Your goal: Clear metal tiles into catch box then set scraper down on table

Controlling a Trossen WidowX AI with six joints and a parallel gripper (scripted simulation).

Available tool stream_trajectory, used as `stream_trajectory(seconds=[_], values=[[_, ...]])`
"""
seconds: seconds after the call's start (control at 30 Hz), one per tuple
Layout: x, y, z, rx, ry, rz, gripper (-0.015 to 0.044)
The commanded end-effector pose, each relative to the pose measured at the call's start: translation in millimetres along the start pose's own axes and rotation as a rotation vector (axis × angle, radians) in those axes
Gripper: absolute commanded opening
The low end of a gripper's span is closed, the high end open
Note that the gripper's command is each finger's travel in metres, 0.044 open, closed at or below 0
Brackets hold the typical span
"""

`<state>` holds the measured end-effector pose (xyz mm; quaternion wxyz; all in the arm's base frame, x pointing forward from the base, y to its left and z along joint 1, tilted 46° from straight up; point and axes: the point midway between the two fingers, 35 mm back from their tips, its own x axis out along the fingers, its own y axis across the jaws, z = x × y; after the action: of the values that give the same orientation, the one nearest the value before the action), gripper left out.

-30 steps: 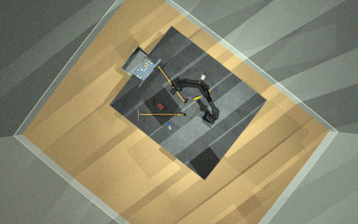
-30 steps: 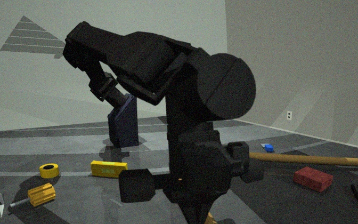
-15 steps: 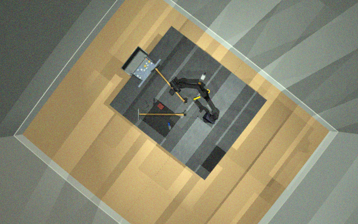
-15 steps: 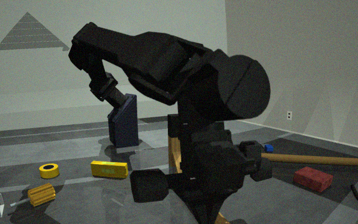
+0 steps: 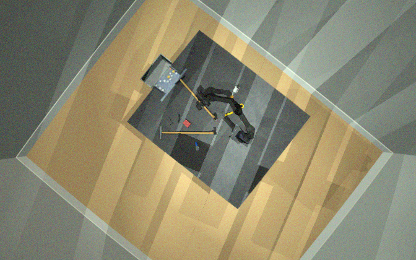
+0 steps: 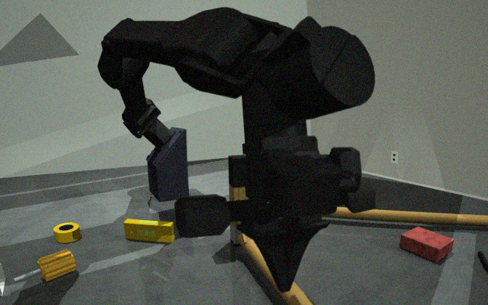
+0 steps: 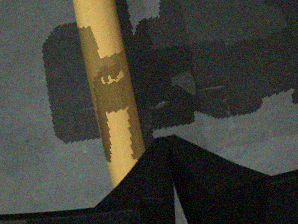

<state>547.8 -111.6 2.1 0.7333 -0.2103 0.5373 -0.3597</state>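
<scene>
Passing under the gripper (image 5: 200, 100) (image 6: 285, 288) (image 7: 167, 140), scraper handle (image 5: 188, 89) (image 6: 255, 250) (image 7: 102, 35)

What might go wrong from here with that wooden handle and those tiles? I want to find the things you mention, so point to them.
The shut end effector (image 5: 200, 98) (image 6: 285, 288) (image 7: 166, 145) seems to be beside the wooden handle (image 5: 208, 108) (image 6: 255, 247) (image 7: 116, 90), not gripping it, so the handle may swivel or slip away. The tiles (image 5: 168, 77) are scattered across the bench plate (image 5: 171, 85); an off-line push might miss some or spill them outside the catch box (image 5: 150, 67).
</scene>
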Motion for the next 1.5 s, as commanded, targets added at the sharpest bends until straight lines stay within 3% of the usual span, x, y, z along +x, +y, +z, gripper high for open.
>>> stream_trajectory(seconds=[0.0,0.6,1.47], values=[[-18,0,4,0.003,-0.005,-0.002,0.0],[-79,-39,12,-0.011,-0.01,-0.001,0.0],[-23,-37,6,-0.047,-0.006,0.009,0.0]])
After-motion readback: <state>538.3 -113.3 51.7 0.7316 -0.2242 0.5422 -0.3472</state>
